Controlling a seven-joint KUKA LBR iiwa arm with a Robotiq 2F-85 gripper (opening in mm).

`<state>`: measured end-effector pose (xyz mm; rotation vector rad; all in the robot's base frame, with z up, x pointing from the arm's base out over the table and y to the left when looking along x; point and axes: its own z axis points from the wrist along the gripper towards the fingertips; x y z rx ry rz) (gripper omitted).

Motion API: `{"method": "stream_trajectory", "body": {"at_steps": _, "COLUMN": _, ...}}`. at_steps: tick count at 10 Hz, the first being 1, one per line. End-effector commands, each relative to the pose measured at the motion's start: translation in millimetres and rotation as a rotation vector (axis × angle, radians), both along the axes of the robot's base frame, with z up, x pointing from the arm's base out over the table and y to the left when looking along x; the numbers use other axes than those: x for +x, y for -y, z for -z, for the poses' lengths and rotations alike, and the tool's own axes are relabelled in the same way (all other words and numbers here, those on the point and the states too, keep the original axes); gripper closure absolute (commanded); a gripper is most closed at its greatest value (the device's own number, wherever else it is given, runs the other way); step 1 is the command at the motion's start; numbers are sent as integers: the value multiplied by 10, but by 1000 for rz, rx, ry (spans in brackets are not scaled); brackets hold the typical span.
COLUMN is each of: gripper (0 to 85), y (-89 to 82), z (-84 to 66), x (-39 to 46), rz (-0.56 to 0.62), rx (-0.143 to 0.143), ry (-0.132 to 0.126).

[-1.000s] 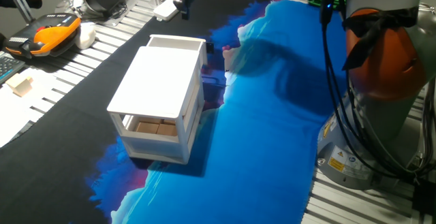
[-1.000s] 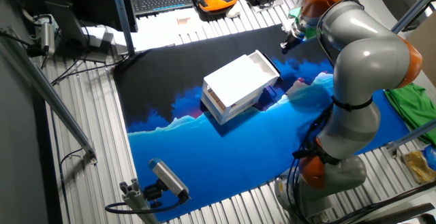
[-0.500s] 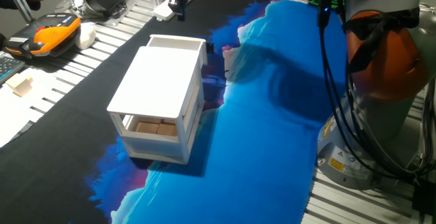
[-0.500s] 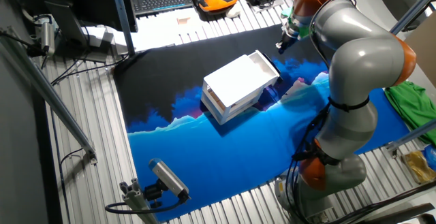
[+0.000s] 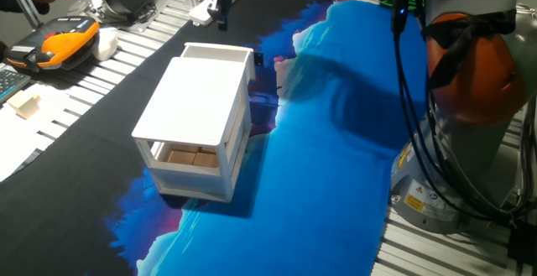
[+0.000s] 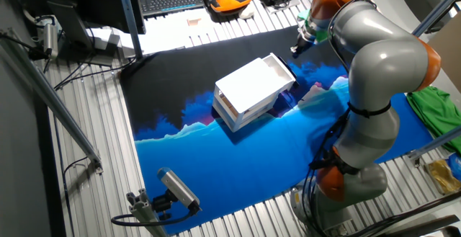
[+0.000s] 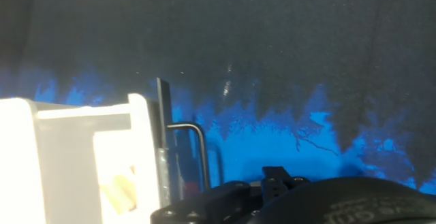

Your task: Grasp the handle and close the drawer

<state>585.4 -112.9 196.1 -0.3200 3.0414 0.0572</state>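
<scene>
The cabinet (image 5: 197,125) stands on the blue-and-black cloth (image 5: 336,142), roughly mid-table. Its drawer (image 5: 220,54) sticks out a little past the cabinet's far end, toward the back of the table in one fixed view; in the other fixed view the same drawer (image 6: 276,65) juts out at the cabinet's right end. Tan blocks (image 5: 189,157) show through the cabinet's lower opening at the near end.

The gripper (image 5: 220,7) hangs above and beyond the drawer's protruding end, clear of it, not touching. In the other fixed view the gripper (image 6: 297,47) sits up and right of the drawer. Its fingers are pressed together.

Hand view: the drawer front (image 7: 82,156) fills the lower left, overexposed white, with a thin metal handle (image 7: 194,149) just right of it.
</scene>
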Motion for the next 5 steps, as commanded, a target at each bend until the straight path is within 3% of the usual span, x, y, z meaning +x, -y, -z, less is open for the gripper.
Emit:
{"method": "stream_trajectory", "body": {"at_steps": 1, "gripper": 850, "y": -39, "z": -3, "x": 4, "rz": 3, "rx": -4, "ry": -3}}
{"method": "stream_trajectory", "body": {"at_steps": 5, "gripper": 850, "y": -111, "z": 80, "x": 2, "rz": 8, "rx": -10, "ry": 4}}
